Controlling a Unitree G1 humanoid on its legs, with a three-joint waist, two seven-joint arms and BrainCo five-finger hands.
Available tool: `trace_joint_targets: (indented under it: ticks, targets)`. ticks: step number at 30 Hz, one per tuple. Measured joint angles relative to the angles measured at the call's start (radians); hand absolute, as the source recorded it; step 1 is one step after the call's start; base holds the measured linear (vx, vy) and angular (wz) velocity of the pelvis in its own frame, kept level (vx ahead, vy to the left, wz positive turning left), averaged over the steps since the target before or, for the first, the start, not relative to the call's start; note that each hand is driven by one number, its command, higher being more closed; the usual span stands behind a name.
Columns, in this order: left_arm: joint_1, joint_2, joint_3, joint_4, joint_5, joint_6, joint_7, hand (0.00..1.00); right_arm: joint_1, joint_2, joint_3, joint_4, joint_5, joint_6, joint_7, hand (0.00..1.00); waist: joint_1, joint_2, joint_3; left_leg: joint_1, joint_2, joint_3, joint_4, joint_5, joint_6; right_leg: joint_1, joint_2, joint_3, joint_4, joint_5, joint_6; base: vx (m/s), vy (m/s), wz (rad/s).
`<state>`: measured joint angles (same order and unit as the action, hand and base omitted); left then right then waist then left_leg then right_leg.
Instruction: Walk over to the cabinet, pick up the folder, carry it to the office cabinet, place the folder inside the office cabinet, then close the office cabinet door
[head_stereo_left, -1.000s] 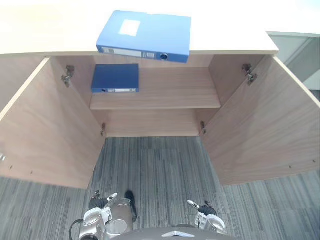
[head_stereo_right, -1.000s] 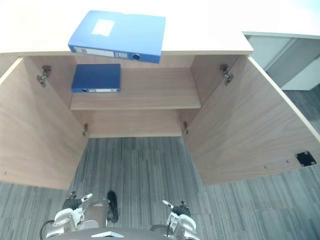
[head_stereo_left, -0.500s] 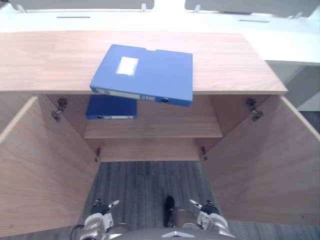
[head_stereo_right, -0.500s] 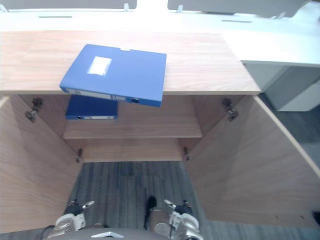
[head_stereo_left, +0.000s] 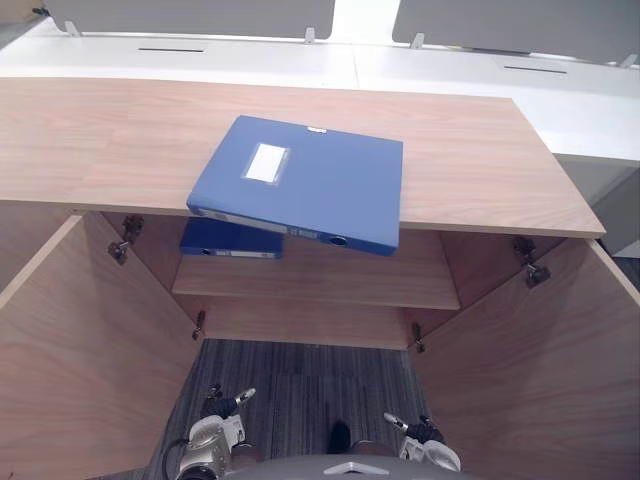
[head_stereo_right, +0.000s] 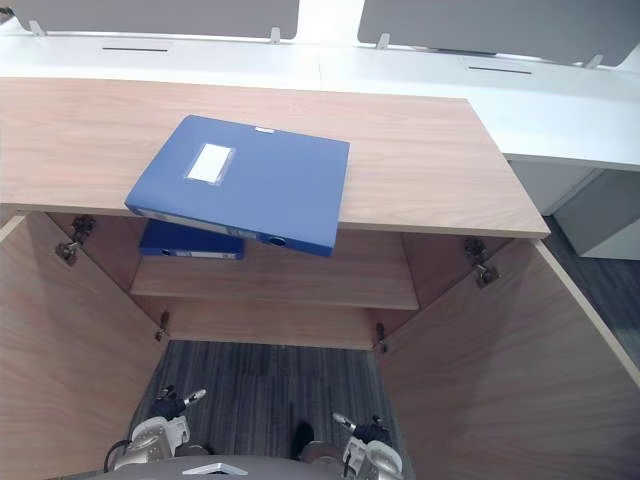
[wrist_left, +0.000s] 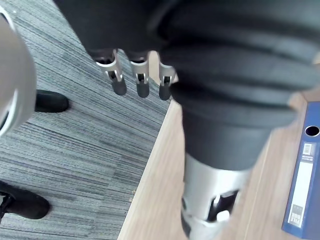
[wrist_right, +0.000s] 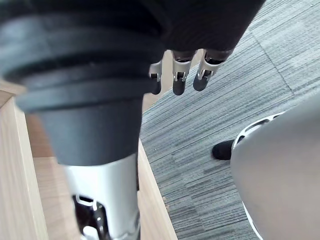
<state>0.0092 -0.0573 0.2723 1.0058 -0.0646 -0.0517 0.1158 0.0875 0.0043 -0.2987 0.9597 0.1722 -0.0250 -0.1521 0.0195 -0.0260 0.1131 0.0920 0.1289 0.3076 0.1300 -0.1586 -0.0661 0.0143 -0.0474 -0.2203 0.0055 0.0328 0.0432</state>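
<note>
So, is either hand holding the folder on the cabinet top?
No, the folder lies on the cabinet top, overhanging its front edge; the left hand and right hand hang open below it.

Your left robot hand (wrist_left: 142, 84) hangs low at your side, fingers straight and loose. Your right robot hand (wrist_right: 179, 82) hangs the same way, fingers relaxed.

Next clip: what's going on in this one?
The robot stands facing a wooden cabinet with its left door and right door swung open. Nothing is being handled: the left hand and right hand hang low over the carpet, fingers relaxed, holding nothing. The blue folder lies flat on top of the cabinet, overhanging its front edge. A second blue folder lies on the shelf inside. The pickup has not begun.
</note>
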Motion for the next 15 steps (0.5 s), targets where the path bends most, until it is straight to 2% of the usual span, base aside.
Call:
trace_joint_targets:
  ticks: [5,9,13,15]
  targets:
    - [0.008,0.015,-0.035,0.012,0.028,0.000,-0.014,0.00,0.007,0.004,0.000,0.005,-0.003,0.000,0.000,0.00,-0.004,0.007,-0.003,0.036,-0.039,0.000,-0.031,0.003,0.005,0.055,-0.012,0.026,-0.086,0.047,0.010,0.00,0.053,-0.14]
    - [0.014,0.036,-0.099,-0.003,0.028,0.000,-0.010,0.00,-0.004,-0.014,0.003,0.027,-0.004,-0.002,0.000,0.00,-0.004,0.021,-0.006,0.051,-0.044,-0.009,-0.049,0.009,0.014,0.055,-0.011,0.032,-0.086,0.051,0.007,-0.04,-0.010,-0.05]
    - [0.085,0.038,-0.166,-0.237,0.027,-0.007,0.040,0.00,-0.010,-0.029,0.035,0.038,-0.004,-0.004,-0.004,0.00,-0.004,0.026,-0.007,0.059,-0.052,-0.036,-0.081,0.027,0.027,0.055,-0.012,0.031,-0.087,0.059,0.004,-0.09,-0.022,0.01]
    - [0.129,0.041,-0.174,-0.408,0.027,-0.030,0.063,0.00,-0.006,-0.032,0.057,0.035,-0.003,-0.022,-0.008,0.00,0.001,0.024,-0.006,0.065,-0.057,-0.040,-0.091,0.033,0.029,0.057,-0.015,0.031,-0.087,0.063,0.004,-0.09,-0.012,0.03]
